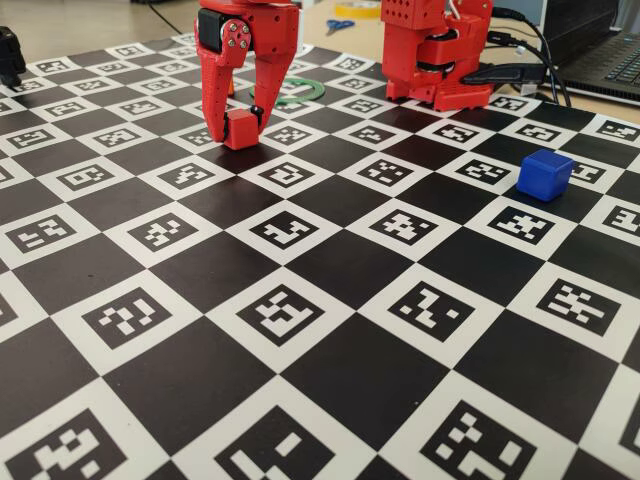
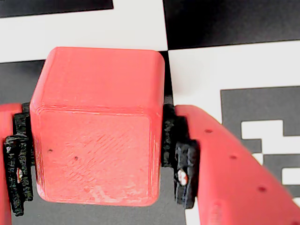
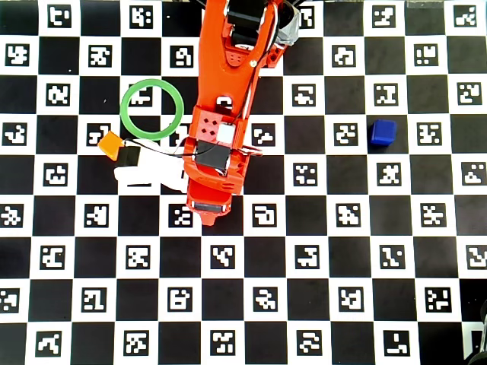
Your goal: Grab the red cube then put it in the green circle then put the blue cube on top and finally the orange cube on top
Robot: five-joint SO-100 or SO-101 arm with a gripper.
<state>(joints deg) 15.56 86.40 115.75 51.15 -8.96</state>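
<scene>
My red gripper point(image 1: 240, 128) is shut on the red cube point(image 1: 241, 130), low over the checkered board at its far left in the fixed view. The wrist view shows the red cube point(image 2: 98, 126) filling the space between the black pads point(image 2: 180, 159) of the gripper point(image 2: 99, 164). From overhead the arm covers the cube, and the gripper point(image 3: 207, 213) points toward the near side. The green circle point(image 3: 152, 80) lies flat just left of the arm, and in the fixed view the green circle point(image 1: 318, 92) shows behind the gripper. The orange cube point(image 3: 111, 144) sits just below the ring's left side. The blue cube point(image 3: 383, 132) stands alone far to the right, also the blue cube point(image 1: 545, 175).
The arm's red base point(image 1: 435, 55) stands at the back of the board, with cables and a laptop point(image 1: 610, 50) behind it on the right. A dark wire and a white patch point(image 3: 152, 176) lie beside the orange cube.
</scene>
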